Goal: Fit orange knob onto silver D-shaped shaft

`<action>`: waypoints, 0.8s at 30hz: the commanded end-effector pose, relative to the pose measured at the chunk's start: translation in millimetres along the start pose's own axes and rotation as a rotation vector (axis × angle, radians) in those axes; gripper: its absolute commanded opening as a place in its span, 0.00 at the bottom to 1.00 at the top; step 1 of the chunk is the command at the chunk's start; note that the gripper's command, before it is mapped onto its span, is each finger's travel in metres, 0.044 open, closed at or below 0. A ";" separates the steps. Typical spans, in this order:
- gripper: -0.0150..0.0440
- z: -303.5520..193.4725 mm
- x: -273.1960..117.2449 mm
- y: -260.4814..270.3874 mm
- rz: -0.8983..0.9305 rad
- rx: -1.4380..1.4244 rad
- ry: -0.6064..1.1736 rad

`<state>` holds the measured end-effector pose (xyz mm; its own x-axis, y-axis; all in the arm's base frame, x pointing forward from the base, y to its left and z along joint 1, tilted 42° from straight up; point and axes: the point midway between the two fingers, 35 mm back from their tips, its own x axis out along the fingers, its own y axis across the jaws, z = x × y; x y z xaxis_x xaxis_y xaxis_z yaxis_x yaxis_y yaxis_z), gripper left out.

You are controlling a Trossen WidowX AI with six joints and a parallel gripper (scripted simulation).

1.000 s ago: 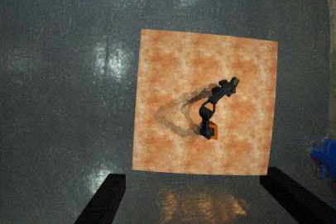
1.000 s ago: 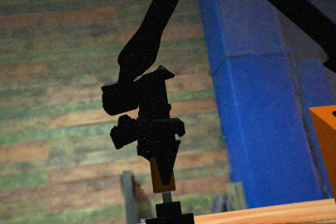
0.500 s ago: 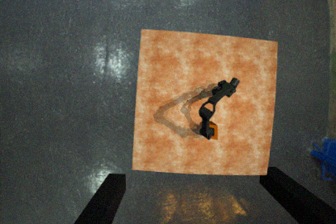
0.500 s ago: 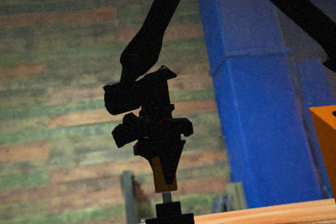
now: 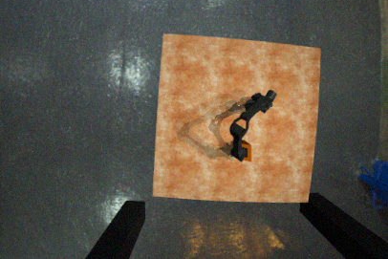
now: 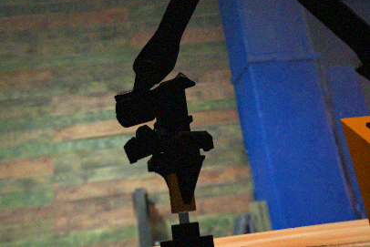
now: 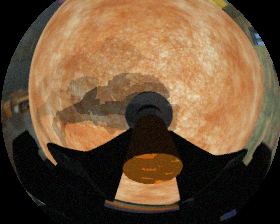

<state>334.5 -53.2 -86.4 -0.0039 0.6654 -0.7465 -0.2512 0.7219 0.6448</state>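
The orange knob [image 6: 174, 193] [image 7: 152, 169] is upright between the fingers of my gripper [image 6: 186, 200] [image 7: 150, 132], which is shut on it. In the exterior view the silver shaft [image 6: 183, 218] shows as a short grey length between the knob's lower edge and the dark stepped pedestal [image 6: 185, 230]. The knob stands over the shaft, clear of the pedestal top. In the wrist view the round pedestal [image 7: 136, 104] lies beyond the knob's lower end. The hole, both flat sides and the shaft's tip are hidden, so I cannot tell whether the tip is inside the knob.
The orange-and-white mottled table top [image 5: 201, 67] lies under the arm, with the arm's shadow to the left in the top view. An orange block [image 5: 247, 152] [image 6: 360, 150] is by the arm's base. Dark beams [image 5: 126, 225] show beyond the table's front edge.
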 end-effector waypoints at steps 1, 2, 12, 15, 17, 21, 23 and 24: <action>0.25 0.9 0.2 -0.7 -0.003 -0.002 -0.002; 0.25 0.9 0.2 -0.7 -0.003 -0.002 -0.002; 0.25 2.7 -4.8 -0.5 -0.003 -0.002 -0.002; 0.25 2.9 -5.2 -0.4 -0.003 -0.056 -0.002; 0.25 3.3 -5.8 -0.2 -0.003 -0.127 -0.002; 0.25 5.5 -6.5 -0.2 -0.003 -0.211 -0.002; 0.25 6.4 -6.2 -0.8 -0.003 -0.211 -0.002; 0.25 6.9 -5.9 -1.2 -0.003 -0.211 -0.002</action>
<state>336.1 -54.0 -83.4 -0.0093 0.6679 -0.7442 -0.4160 0.6741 0.6103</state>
